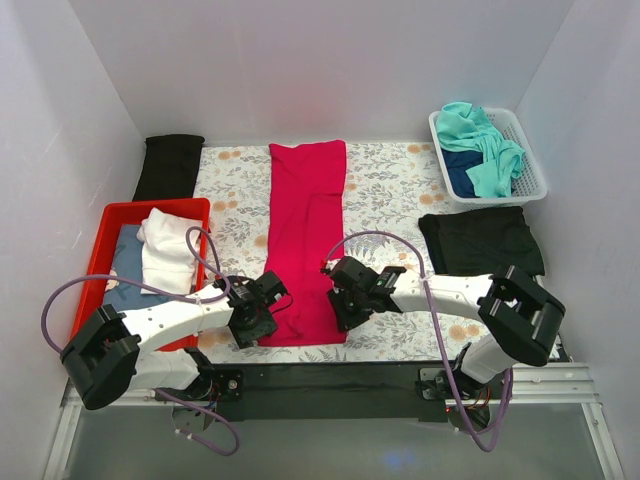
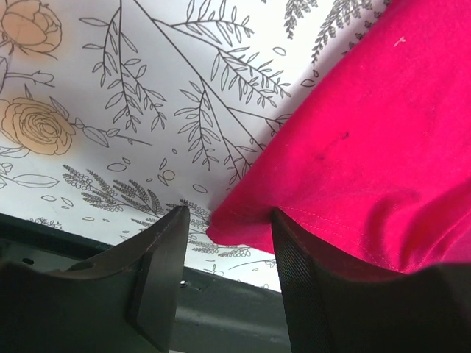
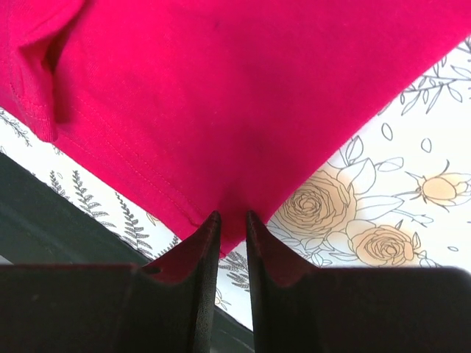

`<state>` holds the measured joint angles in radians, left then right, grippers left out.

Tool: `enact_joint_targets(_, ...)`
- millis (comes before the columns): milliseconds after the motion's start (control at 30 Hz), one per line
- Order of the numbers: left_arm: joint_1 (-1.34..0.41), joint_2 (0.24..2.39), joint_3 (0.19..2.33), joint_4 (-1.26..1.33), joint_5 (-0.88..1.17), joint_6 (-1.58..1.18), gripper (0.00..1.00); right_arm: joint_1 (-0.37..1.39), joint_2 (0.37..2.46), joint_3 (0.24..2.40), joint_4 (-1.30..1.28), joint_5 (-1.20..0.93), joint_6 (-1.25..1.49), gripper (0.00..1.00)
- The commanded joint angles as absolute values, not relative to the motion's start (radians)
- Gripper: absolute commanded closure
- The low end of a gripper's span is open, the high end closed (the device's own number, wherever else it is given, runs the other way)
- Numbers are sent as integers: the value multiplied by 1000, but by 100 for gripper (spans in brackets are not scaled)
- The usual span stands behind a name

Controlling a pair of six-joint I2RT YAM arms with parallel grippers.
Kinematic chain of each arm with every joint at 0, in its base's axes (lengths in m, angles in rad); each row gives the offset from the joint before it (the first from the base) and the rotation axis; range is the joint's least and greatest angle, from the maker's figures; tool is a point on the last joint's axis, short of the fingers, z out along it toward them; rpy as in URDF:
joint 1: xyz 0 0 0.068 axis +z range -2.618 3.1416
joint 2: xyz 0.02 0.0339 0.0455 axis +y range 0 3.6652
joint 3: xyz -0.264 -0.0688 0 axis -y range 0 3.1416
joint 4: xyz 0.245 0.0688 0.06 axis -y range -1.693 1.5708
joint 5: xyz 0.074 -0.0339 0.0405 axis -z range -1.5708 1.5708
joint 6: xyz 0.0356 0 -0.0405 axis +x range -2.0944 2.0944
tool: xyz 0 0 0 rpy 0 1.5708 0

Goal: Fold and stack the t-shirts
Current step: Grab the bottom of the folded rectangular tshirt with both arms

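Crimson t-shirt: folded into a long strip, lying flat on the flowered table cover from upper centre to lower centre of the top view; near hem at the bottom, both corners within reach of the arms.
Left gripper: spread, straddling the near left hem corner at lower centre of its wrist view; not yet closed on cloth.
Right gripper: fingers part open, not yet closed, around the near right hem corner at lower centre of its wrist view.
Step in hand: by the look of it, taking both near corners to carry the hem up toward the collar end.
Doing it well: close each gripper on both layers of its corner before lifting; raise both corners together and level; keep the strip taut so no diagonal crease forms; lay the hem square on the far end.
Black t-shirt: folded, at right centre.
Teal t-shirt and navy t-shirt: heaped unfolded in the white basket, upper right.
Red bin: at left, holding white cloth.
Writing, brands: none legible; no label visible on the crimson cloth.
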<state>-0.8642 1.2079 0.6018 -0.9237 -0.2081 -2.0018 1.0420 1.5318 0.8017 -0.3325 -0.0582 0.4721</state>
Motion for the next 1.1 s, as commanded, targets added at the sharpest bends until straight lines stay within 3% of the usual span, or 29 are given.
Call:
enact_joint_targets(0, -870, 1223, 575, -1052, -193, -2181, 53, 1046, 1540, 735, -515, -5, 480, 73)
enact_joint_targets(433, -870, 1177, 641, -1097, -221, -2161, 53, 1045, 1485, 703, -551, 48, 525, 74)
enact_joint_targets(767, -871, 1013, 741, -988, -239, -2066, 51, 1046, 1434, 772, -555, 61, 509, 73)
enact_joint_targets(1067, -871, 1040, 644, -871, -132, -2034, 51, 1045, 1352, 844, -560, 52, 514, 66)
